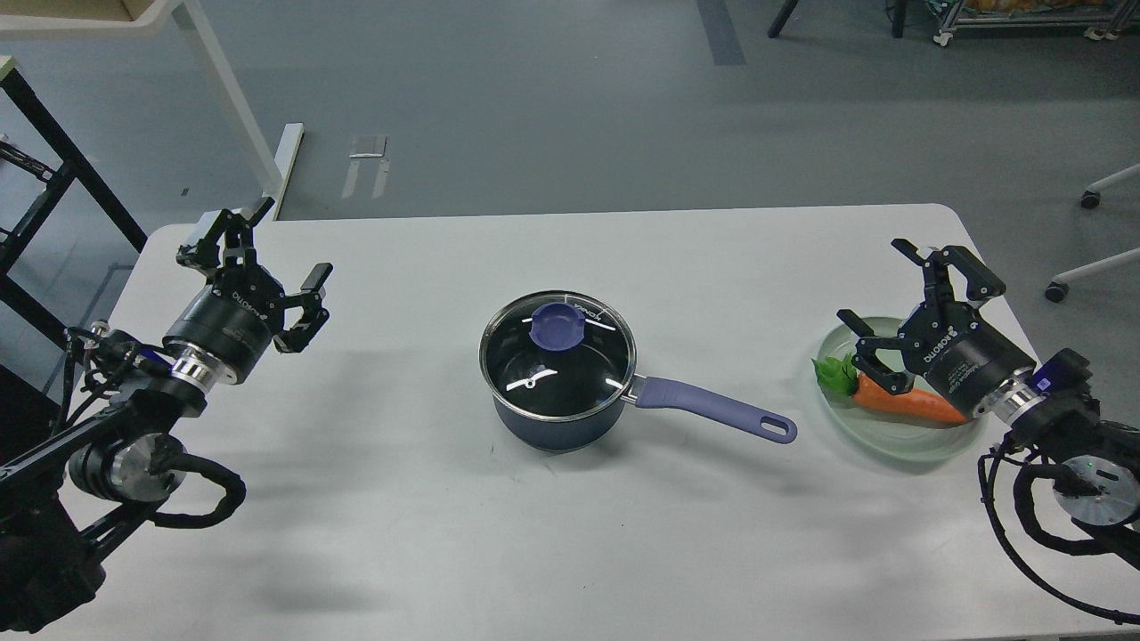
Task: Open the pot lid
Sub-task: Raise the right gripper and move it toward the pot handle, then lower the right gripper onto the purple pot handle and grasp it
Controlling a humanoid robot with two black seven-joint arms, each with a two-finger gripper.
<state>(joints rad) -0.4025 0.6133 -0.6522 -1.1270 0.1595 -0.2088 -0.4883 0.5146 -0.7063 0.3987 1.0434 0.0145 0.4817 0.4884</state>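
Lid [558, 355] covers the pot [552, 425]; both hands' wrists read "ROBOTIQ".

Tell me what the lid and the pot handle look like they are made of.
The lid looks like clear glass in a polished steel rim: the dark inside shows through and white glints streak it. Its knob seems matte purple-blue plastic. The pot handle looks like smooth lavender plastic or silicone; which one is unclear.

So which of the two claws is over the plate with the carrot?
The right claw: it hangs open above the green plate holding the carrot. The left claw is over bare table.
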